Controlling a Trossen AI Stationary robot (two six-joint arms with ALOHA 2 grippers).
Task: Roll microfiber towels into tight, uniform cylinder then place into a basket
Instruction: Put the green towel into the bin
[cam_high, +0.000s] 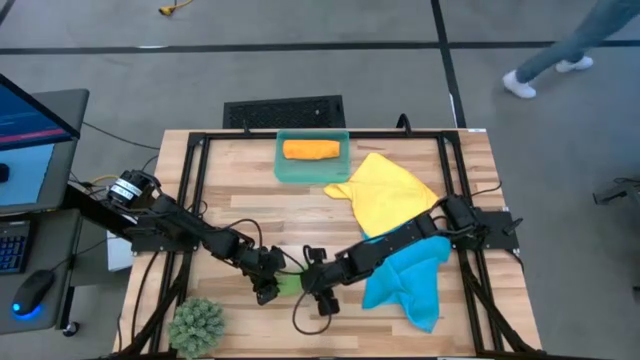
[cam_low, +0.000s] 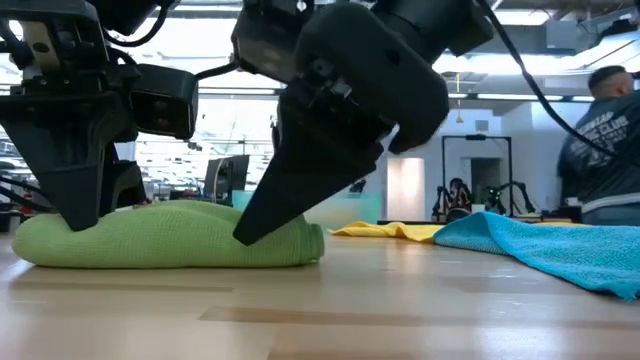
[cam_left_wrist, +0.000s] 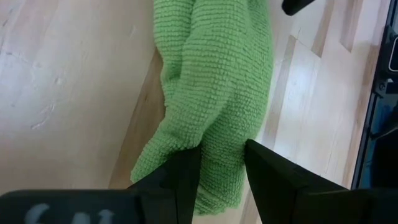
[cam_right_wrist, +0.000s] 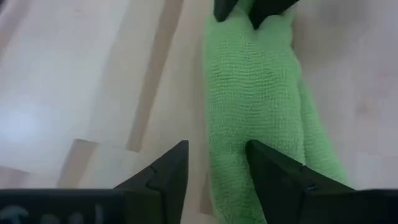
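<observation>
A green towel (cam_high: 288, 284), rolled up, lies on the wood near the table's front edge, between my two grippers. My left gripper (cam_left_wrist: 222, 152) is shut on the roll's left end. At the roll's right end stands my right gripper (cam_right_wrist: 217, 149), open. An orange rolled towel (cam_high: 311, 150) lies in the teal basket (cam_high: 283, 170) at the far edge. A yellow towel (cam_high: 385, 192) lies spread out right of the basket. Partly under my right arm lies a blue towel (cam_high: 410, 280), crumpled. My left gripper pinches the green roll's left end (cam_left_wrist: 217, 134) between its two fingers, slanting down from the table's left. The roll lies flat on the table along its whole length. My right gripper has one finger (cam_right_wrist: 273, 177) on the top of the roll's right end (cam_right_wrist: 245, 134). Its other finger (cam_right_wrist: 168, 180) stands over bare wood beside the roll. The fingers slant down from the table's right, along the roll.
A spiky green plant ball (cam_high: 197, 325) sits at the near left corner. A black frame (cam_high: 190, 170) runs along the table's edges. A person (cam_low: 600, 140) stands in the room beyond the table's right side. Bare wood lies between the roll and the basket.
</observation>
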